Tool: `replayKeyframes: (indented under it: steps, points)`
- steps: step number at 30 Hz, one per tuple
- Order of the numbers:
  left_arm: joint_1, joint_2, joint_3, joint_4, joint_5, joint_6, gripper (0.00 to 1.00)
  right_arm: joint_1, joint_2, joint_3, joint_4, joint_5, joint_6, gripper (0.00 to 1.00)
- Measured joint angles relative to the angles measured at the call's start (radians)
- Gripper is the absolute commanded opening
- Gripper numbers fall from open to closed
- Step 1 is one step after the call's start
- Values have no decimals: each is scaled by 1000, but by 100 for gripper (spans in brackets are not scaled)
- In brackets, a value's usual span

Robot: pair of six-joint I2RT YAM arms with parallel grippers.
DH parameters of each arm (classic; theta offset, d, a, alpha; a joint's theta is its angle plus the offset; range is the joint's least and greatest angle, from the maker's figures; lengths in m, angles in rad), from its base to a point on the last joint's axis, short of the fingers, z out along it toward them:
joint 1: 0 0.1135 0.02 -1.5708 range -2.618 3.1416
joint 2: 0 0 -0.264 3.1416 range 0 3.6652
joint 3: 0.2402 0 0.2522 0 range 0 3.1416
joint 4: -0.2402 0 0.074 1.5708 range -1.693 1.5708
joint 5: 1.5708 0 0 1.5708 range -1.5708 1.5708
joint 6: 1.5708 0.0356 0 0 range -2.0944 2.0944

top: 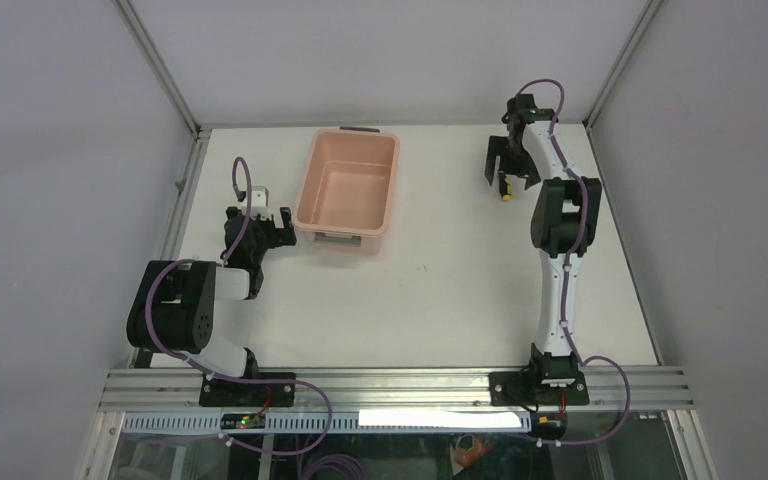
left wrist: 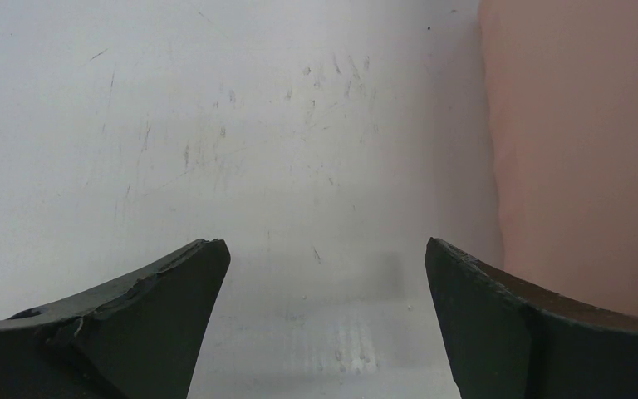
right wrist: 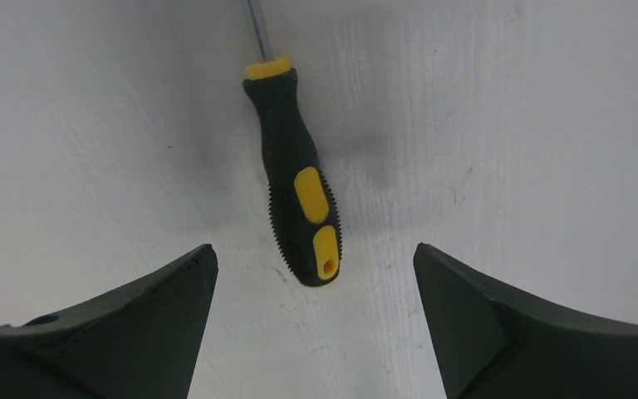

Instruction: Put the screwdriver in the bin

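Far over on the right side of the white table (top: 440, 290) lies the screwdriver (right wrist: 299, 199), flat on the surface. From the right wrist view its black handle with yellow patches points back toward the camera, and the thin shaft runs away out of the top of the picture. The right gripper (right wrist: 313, 253) hangs over it with its fingers (right wrist: 133, 324) spread wide, one on either side of the handle's butt end. Neither finger touches the handle, and bare table shows on both sides of it. From above, only the yellow tip peeks out beneath that gripper, not far from the table's right edge and far corner.

A broad stretch of bare table separates the screwdriver from the bin (top: 348, 190), which stands well to its left. The bin is pale pink and open-topped, with nothing inside. Its far short end sits close against the table's far edge.

Just beside the bin's near left corner is the left gripper (left wrist: 324, 316), low over the table with its fingers apart and nothing between them. The pink wall fills the right of its view. Bare table lies to the near side of the bin.
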Motion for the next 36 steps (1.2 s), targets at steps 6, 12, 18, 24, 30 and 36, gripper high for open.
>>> replayKeyframes:
  steps: [6, 12, 18, 24, 30, 36]
  points:
    - [0, 0, 0, 0, 0, 0, 99, -43, 111, 11, -32, -49, -19, 71]
    - [0, 0, 0, 0, 0, 0, 99, -57, 133, 42, -15, -89, -44, 22]
    - [0, 0, 0, 0, 0, 0, 99, -61, 129, 42, -17, -109, -76, 0]
    - [0, 0, 0, 0, 0, 0, 99, -55, 54, -19, -24, -72, -51, 0]
    - [0, 0, 0, 0, 0, 0, 99, -37, -291, -263, -41, -41, 17, 0]
    - [0, 0, 0, 0, 0, 0, 99, 19, -603, -369, -76, 0, 108, 0]
